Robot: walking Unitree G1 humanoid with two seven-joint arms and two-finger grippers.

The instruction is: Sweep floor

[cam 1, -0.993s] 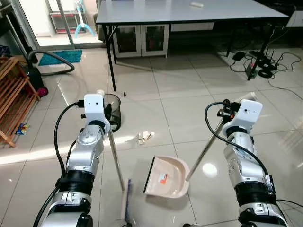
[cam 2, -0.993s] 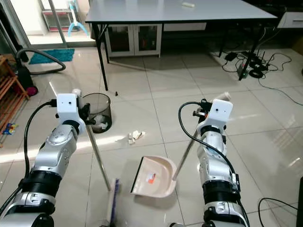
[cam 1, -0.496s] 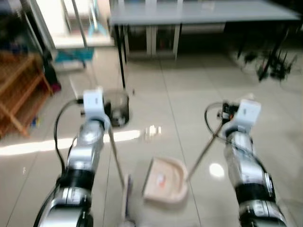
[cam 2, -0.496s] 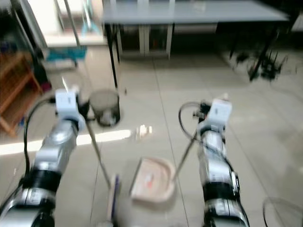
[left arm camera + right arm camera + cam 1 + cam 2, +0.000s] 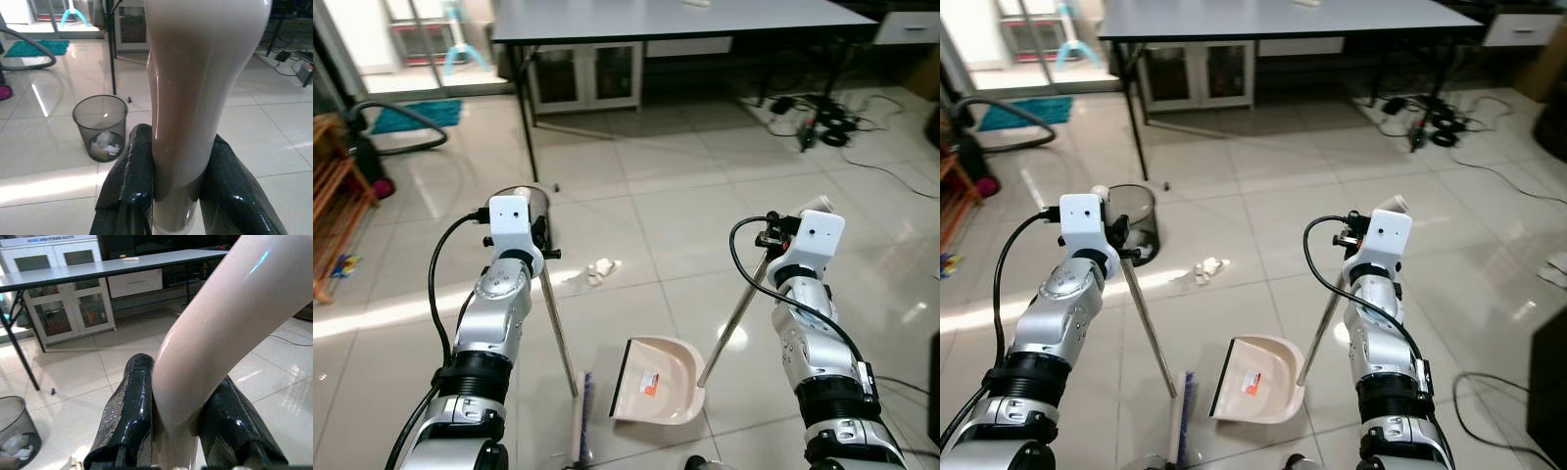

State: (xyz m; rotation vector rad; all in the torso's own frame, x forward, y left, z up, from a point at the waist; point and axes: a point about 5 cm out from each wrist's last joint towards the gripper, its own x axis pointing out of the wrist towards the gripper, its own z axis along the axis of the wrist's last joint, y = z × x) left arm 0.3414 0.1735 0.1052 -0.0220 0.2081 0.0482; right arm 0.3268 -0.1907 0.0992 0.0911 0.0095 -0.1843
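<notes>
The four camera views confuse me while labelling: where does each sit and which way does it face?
Eye views: head, looking down at both arms, dustpan, broom, crumpled paper.
Left wrist: along left gripper clamping the broom handle, facing the bin.
Right wrist: along right gripper clamping the dustpan handle, facing the table.
Shared: bin, table.

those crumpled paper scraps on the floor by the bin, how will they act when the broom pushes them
The paper scraps look thin and crumpled, so probably very light and apt to skid on the glossy tiles. Being loose pieces, they may scatter rather than move together. The broom head likely needs short, gentle strokes toward the dustpan.
</notes>
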